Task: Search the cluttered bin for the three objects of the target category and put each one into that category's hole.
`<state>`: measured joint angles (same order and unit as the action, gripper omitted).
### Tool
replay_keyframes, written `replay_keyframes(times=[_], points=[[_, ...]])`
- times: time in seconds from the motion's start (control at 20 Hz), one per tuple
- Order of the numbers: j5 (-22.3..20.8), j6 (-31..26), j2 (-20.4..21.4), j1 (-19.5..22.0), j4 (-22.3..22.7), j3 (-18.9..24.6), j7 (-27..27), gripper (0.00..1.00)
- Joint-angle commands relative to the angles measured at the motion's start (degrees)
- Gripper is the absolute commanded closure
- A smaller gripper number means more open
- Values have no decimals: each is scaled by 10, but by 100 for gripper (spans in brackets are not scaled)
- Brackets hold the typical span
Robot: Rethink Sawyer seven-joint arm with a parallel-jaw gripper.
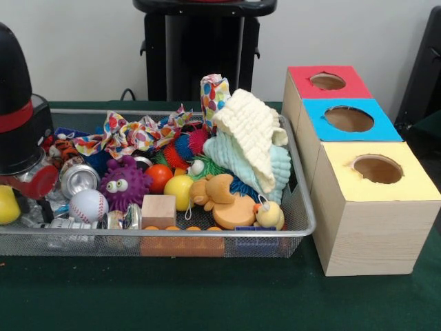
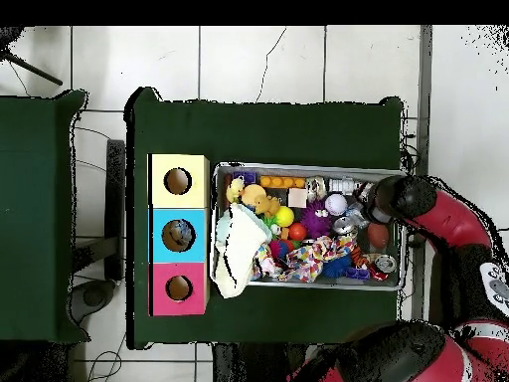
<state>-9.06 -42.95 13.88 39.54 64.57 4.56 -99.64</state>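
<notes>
Three boxes [image 1: 358, 158] stand in a row beside the bin [image 1: 303, 207] on my green desk [image 1: 207, 296], each with a round hole in its top: red [image 1: 328, 81], blue [image 1: 349, 118] and yellow [image 1: 377, 168]. From overhead I see something lying inside the blue hole, though I cannot make out what. I cannot tell which category is the target, so I list what lies in the bin. Near its front edge sit a baseball [image 1: 87, 205], a purple ball with eyes [image 1: 124, 183], a wood cube [image 1: 158, 210], a yellow ball [image 1: 178, 191], an orange plush [image 1: 222, 200] and a small duck [image 1: 269, 215]. At the end nearest the boxes, a cream cloth [image 1: 251, 134] is draped over a mint one [image 1: 238, 160]. A spotted ribbon [image 1: 131, 134] runs along the back edge. Crushed cans [image 1: 79, 179] lie at the opposite end, where my arm [image 2: 437, 214] reaches down into the bin. My gripper [image 2: 381, 204] is low among the cans, and I cannot tell whether it is apart or together.
</notes>
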Motion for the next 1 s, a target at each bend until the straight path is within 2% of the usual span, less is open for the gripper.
replay_keyframes(times=[0.05,0.3,0.65,1.0], points=[[-44,98,-66,74,-30,-10,-1,0],[-64,119,-60,75,-35,-11,0,0],[-75,114,-55,61,-41,-36,-23,0],[-79,108,-59,60,-53,-37,-17,0]])
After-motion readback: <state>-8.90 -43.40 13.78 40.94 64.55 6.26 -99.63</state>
